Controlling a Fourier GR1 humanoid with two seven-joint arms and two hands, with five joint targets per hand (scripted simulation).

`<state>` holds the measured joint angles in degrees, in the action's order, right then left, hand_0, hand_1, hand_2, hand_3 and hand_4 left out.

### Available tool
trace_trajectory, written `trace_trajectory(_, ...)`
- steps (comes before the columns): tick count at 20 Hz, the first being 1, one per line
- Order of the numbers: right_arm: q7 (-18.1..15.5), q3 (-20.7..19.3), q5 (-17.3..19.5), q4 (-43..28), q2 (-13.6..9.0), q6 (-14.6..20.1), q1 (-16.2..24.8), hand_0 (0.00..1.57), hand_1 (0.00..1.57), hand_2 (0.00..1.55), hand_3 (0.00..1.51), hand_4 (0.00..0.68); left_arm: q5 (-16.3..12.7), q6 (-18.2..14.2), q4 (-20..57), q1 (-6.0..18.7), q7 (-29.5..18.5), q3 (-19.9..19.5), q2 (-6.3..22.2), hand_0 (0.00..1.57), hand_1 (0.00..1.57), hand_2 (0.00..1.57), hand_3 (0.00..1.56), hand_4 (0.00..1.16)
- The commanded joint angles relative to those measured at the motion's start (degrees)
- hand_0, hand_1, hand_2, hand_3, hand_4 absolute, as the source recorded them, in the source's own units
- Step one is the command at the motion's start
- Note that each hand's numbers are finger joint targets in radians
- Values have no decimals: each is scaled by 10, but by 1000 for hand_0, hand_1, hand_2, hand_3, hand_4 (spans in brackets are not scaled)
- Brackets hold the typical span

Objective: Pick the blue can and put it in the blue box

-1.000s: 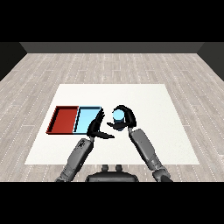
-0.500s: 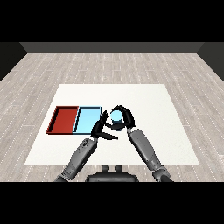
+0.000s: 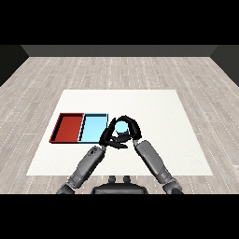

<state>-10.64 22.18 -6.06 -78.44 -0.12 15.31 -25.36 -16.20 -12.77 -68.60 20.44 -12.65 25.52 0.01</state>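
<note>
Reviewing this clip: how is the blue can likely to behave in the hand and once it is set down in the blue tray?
The blue can looks rigid and rounded, so the curled right hand probably won't deform it. Its smooth side could slip or rotate. Laid sideways in the light blue tray, it might roll, though the raised rim should stop it.

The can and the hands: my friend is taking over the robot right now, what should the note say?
Right hand: fingers curled round the blue can, just right of the blue tray.
Left hand: close beside the can; cannot tell whether it grips.
Red tray: at the blue tray's left, touching it.
Done: can grasped.
Left: carry the can over the blue tray and put it in.
</note>
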Motion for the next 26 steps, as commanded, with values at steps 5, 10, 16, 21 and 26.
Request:
trace_trajectory(5, 15, 17, -8, -17, 1, 0, 11, 1471, 1471, 1467, 1418, 585, -16, -1, 50, 17, -48, 13, 0, 0, 0, 0, 0, 0)
trace_trajectory(10, -1, 50, -37, 35, 1, 34, -38, 1446, 1446, 1441, 1397, 562, -31, 32, 49, 54, -12, -19, 0, 0, 0, 0, 0, 0)
trace_trajectory(16, 4, 54, -42, 20, 1, 30, -37, 1485, 1485, 1468, 1407, 536, 1, -65, -3, 37, 28, 34, 0, 0, 0, 0, 0, 108)
trace_trajectory(21, -8, 49, -54, 19, -6, 14, -35, 1490, 1490, 1460, 1408, 571, 26, -89, 48, 93, 57, 27, 0, 0, 0, 0, 0, 0)
trace_trajectory(26, -3, 92, -80, 28, 1, 78, -69, 1476, 1476, 1457, 1399, 559, 34, -126, 115, 159, 43, 57, 1, 0, 0, 0, 0, 0)
